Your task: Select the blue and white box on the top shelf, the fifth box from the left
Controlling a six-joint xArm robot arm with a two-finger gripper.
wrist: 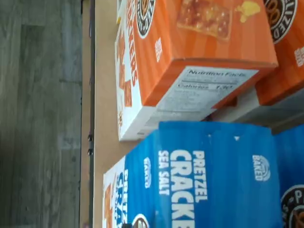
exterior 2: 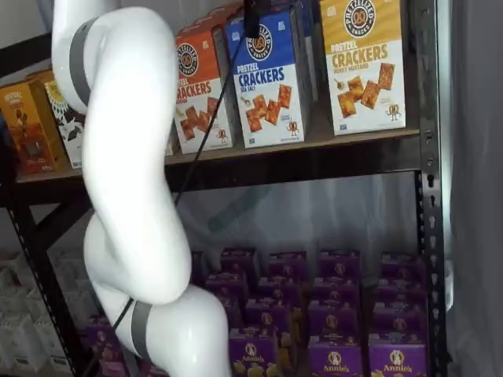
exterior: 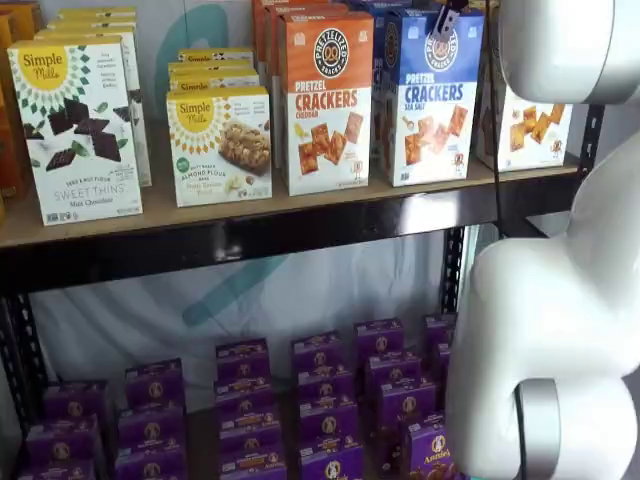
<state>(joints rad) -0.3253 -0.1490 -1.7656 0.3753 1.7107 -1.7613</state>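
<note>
The blue and white box (exterior: 432, 98) stands upright at the front edge of the top shelf (exterior: 250, 215), between an orange cheddar box (exterior: 325, 103) and a yellow-topped cracker box (exterior 2: 363, 63). In both shelf views the gripper (exterior: 446, 18) is seen only as dark fingers hanging from the top edge, just over the upper front of the blue box, with a cable (exterior 2: 206, 118) trailing down beside it. No gap between the fingers can be made out, and no box is seen held, so whether the gripper is released or clenched cannot be told.

Step in hand, as judged: approach to the box top before the grasp. For a clean pick, the fingers should be centred over the blue box alone and closed across its narrow sides, well clear of the orange neighbour, which stands close beside it. The cable should be kept off the box faces. A straight pull out and up is advised, since more blue boxes appear to stand behind it.

Hidden or unclear:
- The wrist view, turned on its side, shows blue and orange boxes close up; no fingers are shown in it.
- The gripper body is cut off in both shelf views.
- Contact between fingers and box cannot be confirmed.
- The white arm (exterior: 560, 300) blocks the right end of the shelf in one shelf view.
</note>
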